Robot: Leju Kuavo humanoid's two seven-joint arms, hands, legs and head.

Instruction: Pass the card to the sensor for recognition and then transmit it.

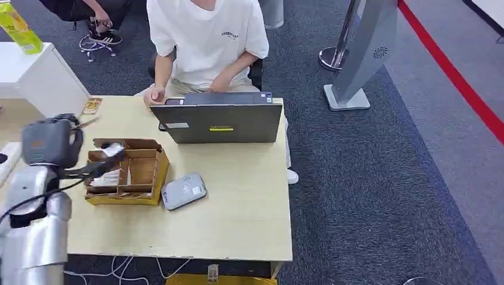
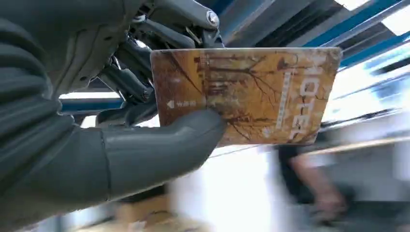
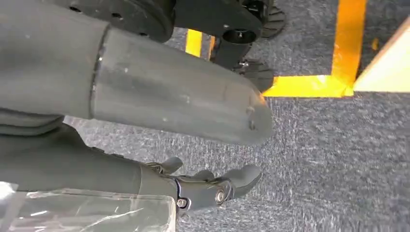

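My left hand [image 1: 50, 142] is raised over the table's left edge, beside the cardboard card box [image 1: 126, 173]. It pinches a brown hotel card [image 2: 246, 94] between the thumb [image 2: 159, 150] and the dark fingers behind it. In the head view the card [image 1: 87, 123] shows only as a thin edge sticking out of the hand. The grey card sensor [image 1: 184, 191] lies flat on the table to the right of the box, apart from the hand. My right hand [image 3: 159, 111] hangs over grey carpet with its fingers apart and nothing in them.
A dark laptop [image 1: 217, 122] stands at the far side of the wooden table [image 1: 238, 225], with a person in a white shirt [image 1: 205, 38] seated behind it. Another card [image 1: 92, 105] lies at the table's far left corner. A white cabinet [image 1: 35, 74] stands to the left.
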